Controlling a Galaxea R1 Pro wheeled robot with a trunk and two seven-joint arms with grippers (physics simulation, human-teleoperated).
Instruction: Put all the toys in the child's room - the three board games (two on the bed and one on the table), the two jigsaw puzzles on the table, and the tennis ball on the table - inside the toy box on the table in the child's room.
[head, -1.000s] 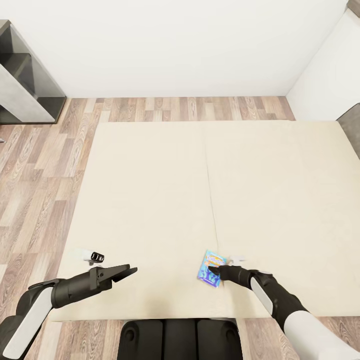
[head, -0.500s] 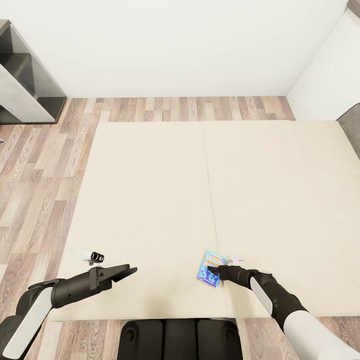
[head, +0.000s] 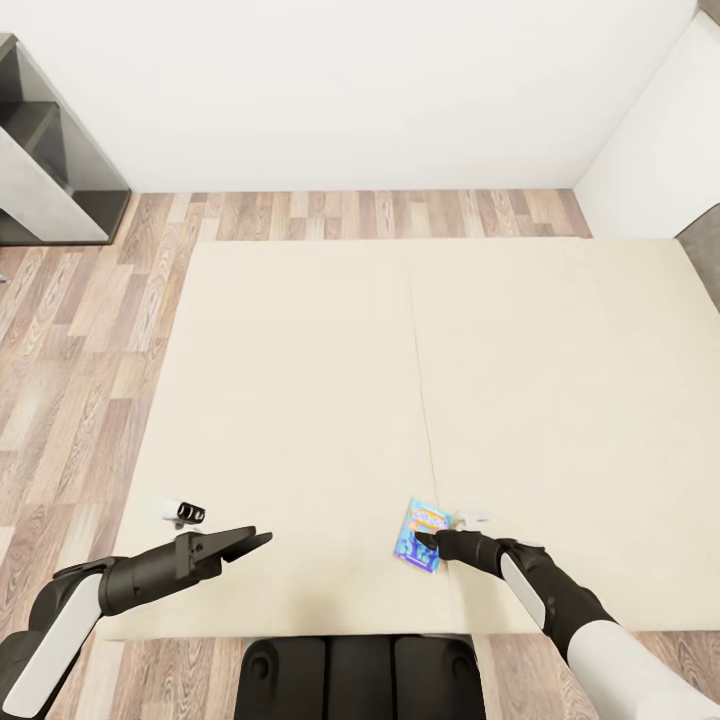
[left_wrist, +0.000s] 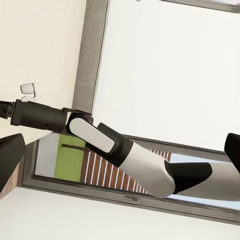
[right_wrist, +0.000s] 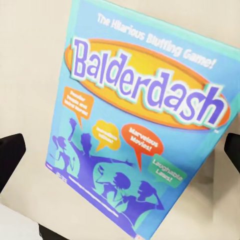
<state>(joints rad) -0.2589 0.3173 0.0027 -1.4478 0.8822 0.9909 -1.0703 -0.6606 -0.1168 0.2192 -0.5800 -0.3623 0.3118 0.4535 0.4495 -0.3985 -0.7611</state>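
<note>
A small blue board game, lettered "Balderdash", lies flat near the front edge of the bed, mostly just left of the mattress seam. My right gripper is low over the box's near end and open. Its dark fingertips show on either side of the lid in the right wrist view; whether they touch it I cannot tell. My left gripper hovers over the bed's front left part, open and holding nothing, with its fingers spread wide.
Wood-plank floor runs to the left of and behind the bed. A dark grey shelf unit stands at the back left against the white wall. A grey piece shows at the bed's right edge. My base touches the bed's front.
The head view has shifted slightly. My left arm has eased a little to the left. The right gripper and the blue game box have not moved.
</note>
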